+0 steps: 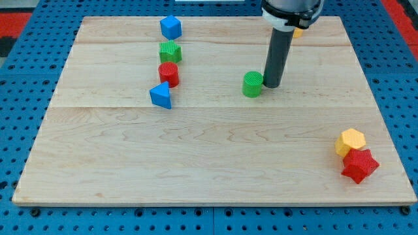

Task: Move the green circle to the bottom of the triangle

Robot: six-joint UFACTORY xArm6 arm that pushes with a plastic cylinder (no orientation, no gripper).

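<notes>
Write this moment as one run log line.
my tip: touching green circle, on its right | blue triangle: far left of circle | push: not finished

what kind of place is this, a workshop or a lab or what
Probably a robotics lab bench: a wooden board sits on a blue perforated table, small coloured blocks like the green circle lie on it, and my tip touches that circle's right side.

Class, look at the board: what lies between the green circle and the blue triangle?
Nothing: between green circle and blue triangle, the camera view shows bare wood.
</notes>
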